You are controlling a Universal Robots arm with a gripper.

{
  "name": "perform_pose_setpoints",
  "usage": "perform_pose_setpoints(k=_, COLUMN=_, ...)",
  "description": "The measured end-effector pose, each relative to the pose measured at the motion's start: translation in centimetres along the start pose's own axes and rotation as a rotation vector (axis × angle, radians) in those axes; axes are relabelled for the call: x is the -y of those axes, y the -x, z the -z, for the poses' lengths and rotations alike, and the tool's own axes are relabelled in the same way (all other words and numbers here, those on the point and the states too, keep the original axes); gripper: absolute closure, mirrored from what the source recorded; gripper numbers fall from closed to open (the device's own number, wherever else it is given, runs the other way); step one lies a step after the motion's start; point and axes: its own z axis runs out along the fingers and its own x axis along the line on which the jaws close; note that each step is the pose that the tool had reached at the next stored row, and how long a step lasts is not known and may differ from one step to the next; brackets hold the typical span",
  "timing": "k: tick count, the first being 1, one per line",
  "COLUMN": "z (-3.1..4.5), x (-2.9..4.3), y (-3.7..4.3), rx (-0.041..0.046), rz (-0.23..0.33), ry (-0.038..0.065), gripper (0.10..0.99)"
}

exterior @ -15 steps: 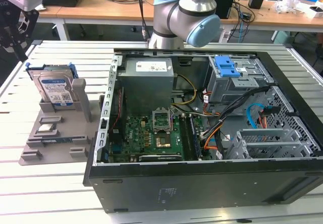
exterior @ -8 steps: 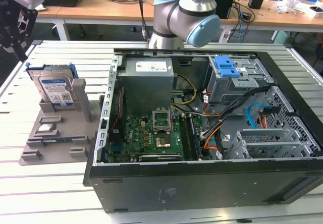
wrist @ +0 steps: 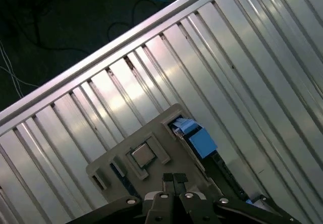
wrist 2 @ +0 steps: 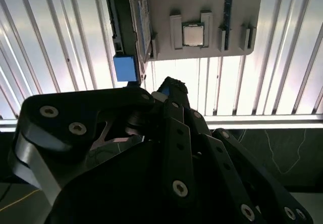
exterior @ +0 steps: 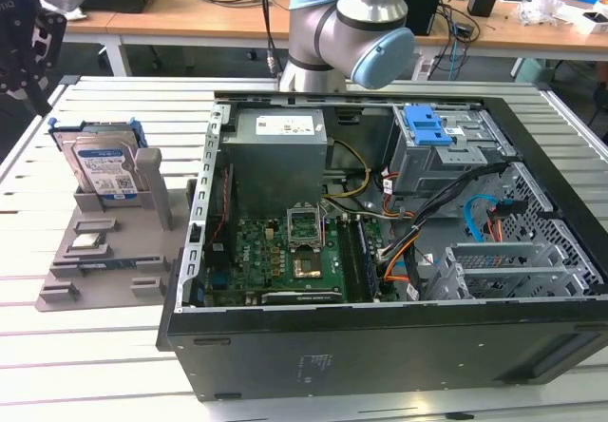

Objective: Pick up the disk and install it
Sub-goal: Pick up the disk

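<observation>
Hand (wrist: 174,177) empty and pinched together, hovering over the desk (exterior: 95,365) near the grey holder (exterior: 119,275) where the disk (exterior: 103,170) stands upright in its slot (blue bracket (wrist: 202,142) on its side); risk: an off-centre pinch on that thin edge could tip it or drag the holder along.

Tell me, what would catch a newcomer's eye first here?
The big open computer case sits in the middle of the exterior view, motherboard and cables bared. At that view's left, the disk stands upright in a grey holder, blue bracket showing. In the first wrist view the end effector hangs above that holder, holding nothing.
</observation>
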Motion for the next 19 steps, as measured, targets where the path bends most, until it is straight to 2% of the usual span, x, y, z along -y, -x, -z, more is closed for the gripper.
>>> perform_pose_setpoints(k=12, z=0.0, x=0.0, y=0.0, rx=-0.0057, rz=0.126, ry=0.003, gripper=0.98)
perform_pose_setpoints(k=15, z=0.0, x=0.0, y=0.0, rx=-0.0081, rz=0.179, ry=0.004, gripper=0.98)
perform_pose_setpoints(k=19, z=0.0, x=0.0, y=0.0, rx=-0.0098, rz=0.217, ry=0.005, gripper=0.98)
